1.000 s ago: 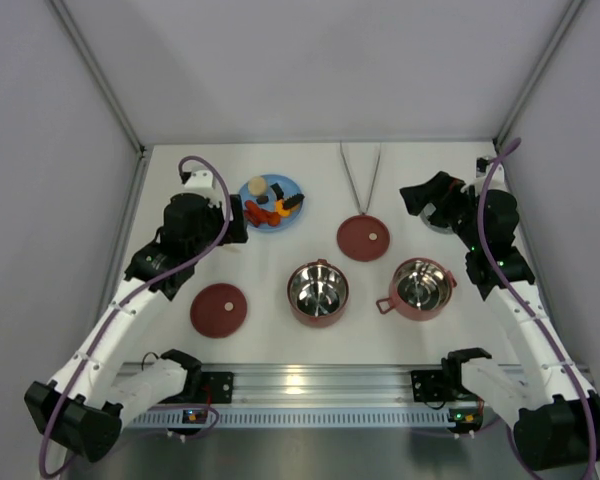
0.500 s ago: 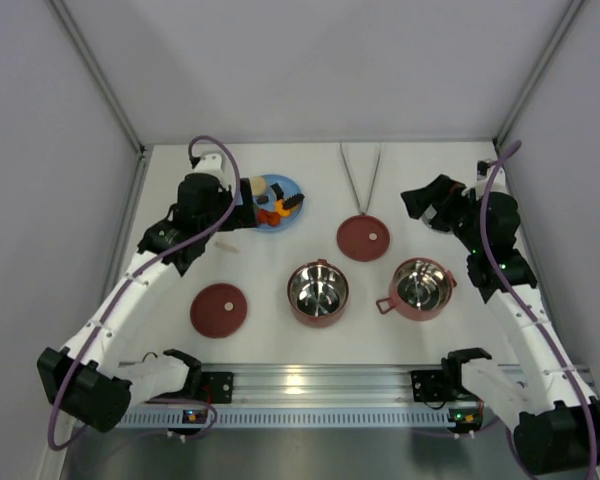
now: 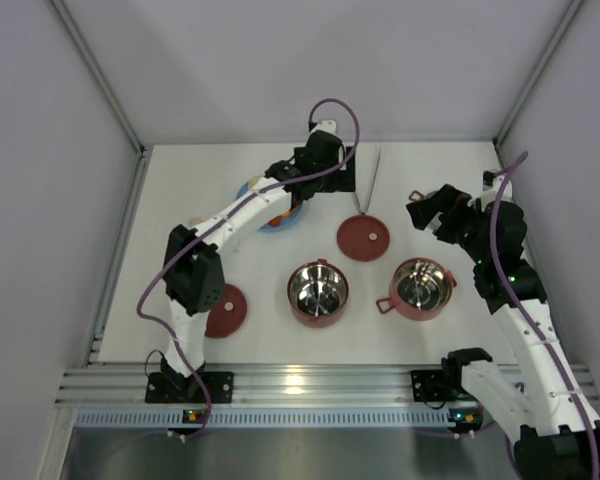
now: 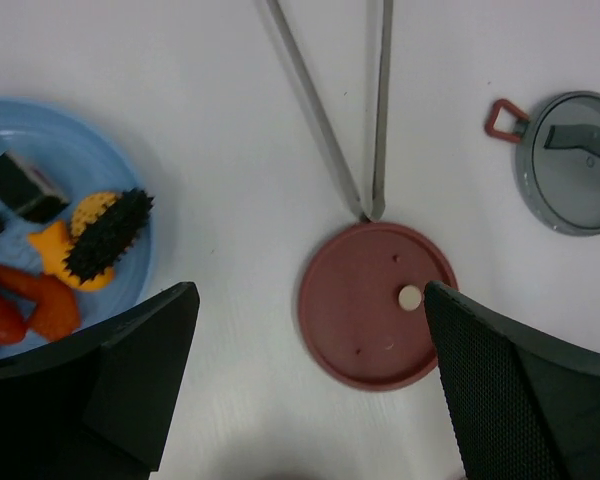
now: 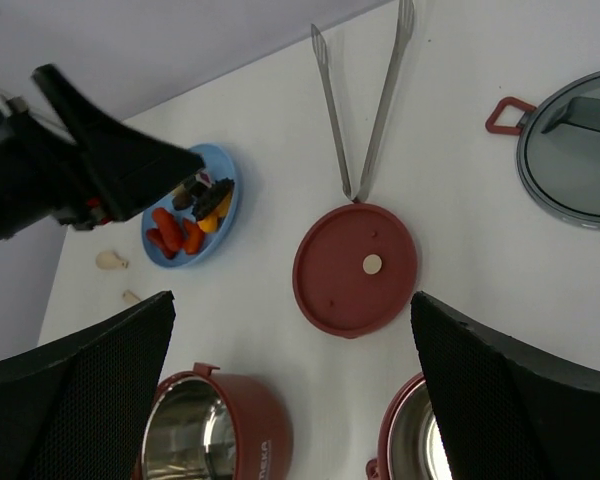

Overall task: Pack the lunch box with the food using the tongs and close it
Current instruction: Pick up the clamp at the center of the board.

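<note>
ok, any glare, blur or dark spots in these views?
Top external: glare inside the left bowl and right bowl, otherwise even light, faint shadows. Left wrist: tongs and maroon lid sharp, left fingers near-black. Right wrist: also sharp, right fingers darken both lower corners.

Take the white table (image 3: 270, 345) as your anchor; behind it stands a pale grey back wall (image 3: 320, 70); a left panel (image 3: 40, 200) and a right panel (image 3: 585, 150) close its sides; metal posts (image 3: 95, 75) rise from its far corners; an aluminium rail (image 3: 310, 380) lines its near edge; light is soft, even.
</note>
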`<state>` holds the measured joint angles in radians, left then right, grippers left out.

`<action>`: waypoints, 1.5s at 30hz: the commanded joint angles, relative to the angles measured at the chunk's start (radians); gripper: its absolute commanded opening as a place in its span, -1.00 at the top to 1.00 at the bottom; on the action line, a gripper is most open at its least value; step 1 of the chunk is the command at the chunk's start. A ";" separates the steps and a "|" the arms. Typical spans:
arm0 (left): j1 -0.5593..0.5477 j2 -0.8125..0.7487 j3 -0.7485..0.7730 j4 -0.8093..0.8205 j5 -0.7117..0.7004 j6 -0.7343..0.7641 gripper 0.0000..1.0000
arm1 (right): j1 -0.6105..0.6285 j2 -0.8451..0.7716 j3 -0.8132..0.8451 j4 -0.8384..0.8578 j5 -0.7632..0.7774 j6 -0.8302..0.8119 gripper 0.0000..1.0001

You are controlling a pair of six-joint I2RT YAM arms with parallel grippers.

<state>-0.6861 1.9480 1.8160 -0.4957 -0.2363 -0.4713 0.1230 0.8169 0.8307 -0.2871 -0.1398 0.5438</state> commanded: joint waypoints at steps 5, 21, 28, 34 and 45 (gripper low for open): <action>-0.043 0.307 0.367 -0.012 -0.049 -0.024 -0.98 | -0.014 -0.084 0.088 -0.107 0.022 -0.010 -0.99; -0.095 0.589 0.474 0.215 -0.121 0.013 -0.98 | -0.013 -0.139 0.090 -0.182 0.051 -0.039 -0.99; -0.102 0.647 0.500 0.247 -0.166 -0.007 -0.98 | -0.014 -0.151 0.082 -0.187 0.052 -0.042 -0.99; -0.113 0.683 0.519 0.283 -0.230 -0.001 -0.98 | -0.014 -0.170 0.067 -0.179 0.051 -0.042 -0.99; -0.115 0.746 0.557 0.327 -0.268 -0.003 -0.98 | -0.014 -0.186 0.047 -0.172 0.046 -0.042 -0.99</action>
<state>-0.7959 2.6770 2.3257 -0.2382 -0.4797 -0.4709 0.1226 0.6476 0.8837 -0.4648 -0.0986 0.5159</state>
